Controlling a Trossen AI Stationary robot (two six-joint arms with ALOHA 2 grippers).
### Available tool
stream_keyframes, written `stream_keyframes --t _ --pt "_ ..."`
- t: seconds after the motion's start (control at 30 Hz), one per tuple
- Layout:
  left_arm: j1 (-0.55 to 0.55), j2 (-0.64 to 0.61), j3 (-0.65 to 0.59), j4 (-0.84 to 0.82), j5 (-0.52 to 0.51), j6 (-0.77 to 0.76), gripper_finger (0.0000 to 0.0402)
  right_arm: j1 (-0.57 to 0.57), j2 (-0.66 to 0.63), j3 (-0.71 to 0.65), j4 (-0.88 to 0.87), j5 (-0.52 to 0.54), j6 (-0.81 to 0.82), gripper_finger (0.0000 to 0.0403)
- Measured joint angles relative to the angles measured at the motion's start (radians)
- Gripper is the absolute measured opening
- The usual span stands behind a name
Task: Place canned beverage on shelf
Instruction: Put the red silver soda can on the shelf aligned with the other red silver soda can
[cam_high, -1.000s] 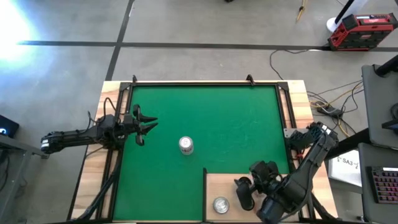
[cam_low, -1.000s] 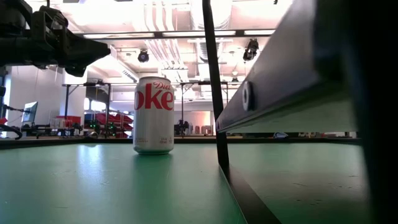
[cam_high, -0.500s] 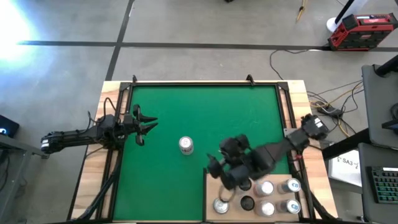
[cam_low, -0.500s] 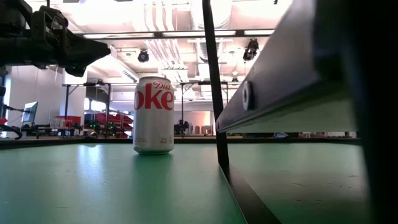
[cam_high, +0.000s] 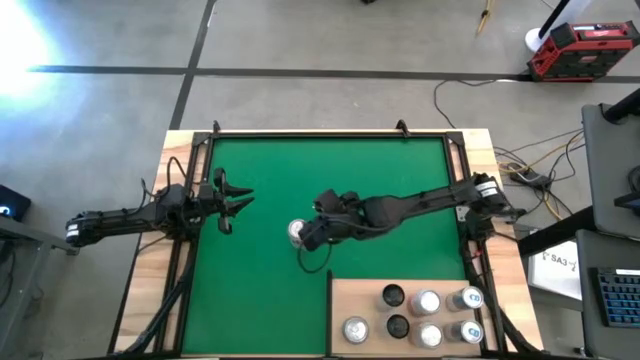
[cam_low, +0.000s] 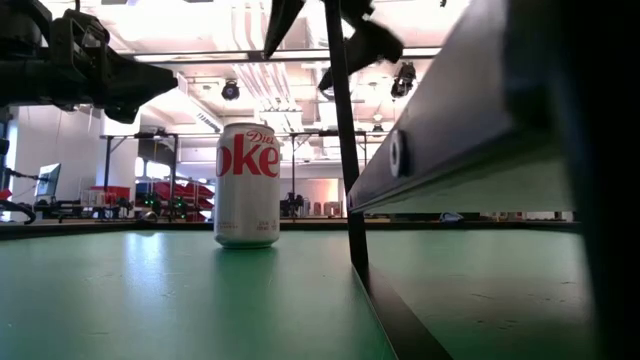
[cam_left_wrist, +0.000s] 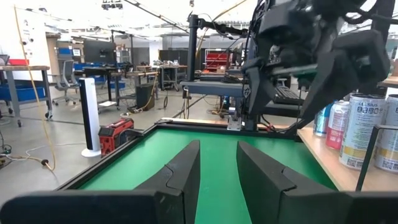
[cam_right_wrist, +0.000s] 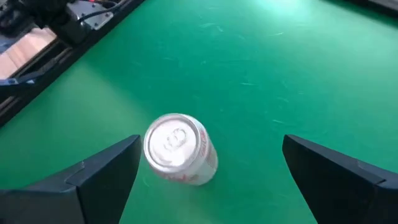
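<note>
A silver Diet Coke can (cam_high: 298, 232) stands upright on its base on the green mat (cam_high: 380, 170); it also shows in the low view (cam_low: 247, 185) and the right wrist view (cam_right_wrist: 179, 149). My right gripper (cam_high: 312, 234) hangs open just above it, fingers wide apart on either side (cam_right_wrist: 211, 180), touching nothing; its fingertips show above the can in the low view (cam_low: 330, 30). The pale plywood shelf (cam_high: 350, 298) lies at the near right. My left gripper (cam_high: 234, 203) waits mostly shut at the mat's left edge (cam_left_wrist: 217, 168).
Several cans (cam_high: 430, 315) stand upright on the shelf, also seen in the left wrist view (cam_left_wrist: 367, 124). Black rails (cam_high: 330, 132) frame the mat. The right arm (cam_high: 420, 203) reaches across the mat from the right edge. Open green mat lies at the far side.
My right gripper has swung from over the shelf at the near right toward the table's left and far side, ending above the can on the mat. The cans on the shelf, hidden under the arm before, now show. The can has not moved.
</note>
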Motion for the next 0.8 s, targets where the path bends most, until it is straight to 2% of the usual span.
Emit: stream_keyframes --t 0.17,0.47,0.8 --pt "0.000 0.000 0.000 0.000 0.000 0.000 0.0088 -0.022 0.050 0.001 0.049 -0.039 0.000 0.0384" --pt "0.000 0.003 0.000 -0.001 0.000 0.000 0.0088 -0.021 0.144 0.002 0.154 -0.037 -0.015 0.0384" --pt "0.000 0.007 0.000 -0.002 0.000 0.000 0.0088 -0.021 0.176 0.002 0.234 -0.034 -0.076 0.0384"
